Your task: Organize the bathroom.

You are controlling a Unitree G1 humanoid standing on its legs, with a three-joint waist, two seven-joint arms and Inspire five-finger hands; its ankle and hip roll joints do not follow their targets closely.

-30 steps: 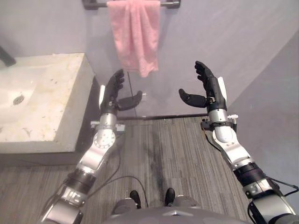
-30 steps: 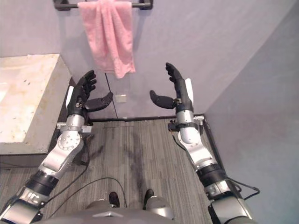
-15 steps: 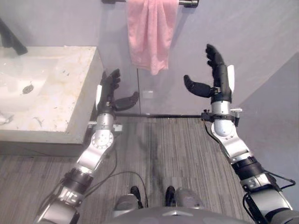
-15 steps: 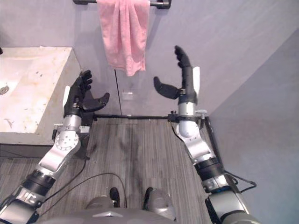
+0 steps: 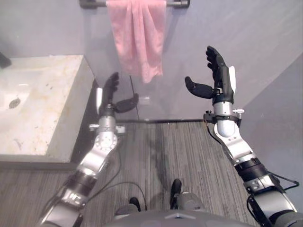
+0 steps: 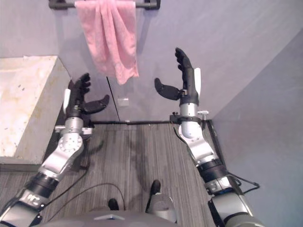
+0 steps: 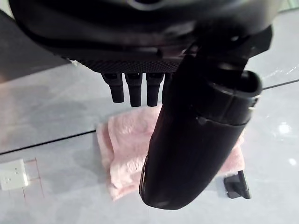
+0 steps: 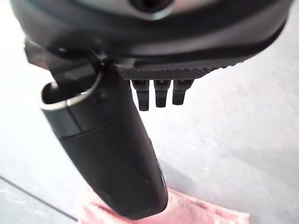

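A pink towel (image 5: 137,38) hangs folded over a dark bar (image 5: 177,4) fixed high on the grey wall (image 5: 255,33); its lower end hangs free, touching neither hand. Left hand (image 5: 110,97): raised before the wall below and to the left of the towel's hem, fingers straight and pointing up, thumb spread toward the middle, holding nothing. In the left wrist view the thumb (image 7: 196,140) lies across the towel (image 7: 124,154) seen beyond it, with the bar's bracket (image 7: 236,184) at the towel's side and a white socket (image 7: 13,173) on the wall. Right hand (image 5: 218,82): raised to the right of the towel, near the level of its lower end, fingers straight and upright, thumb spread toward the middle, holding nothing; its wrist view shows the towel's edge (image 8: 210,212) past the thumb. A pale stone sink (image 5: 42,109) stands against the wall at the left, its front corner just beside the left arm. A striped grey floor (image 5: 165,156) meets the wall at a dark skirting line.
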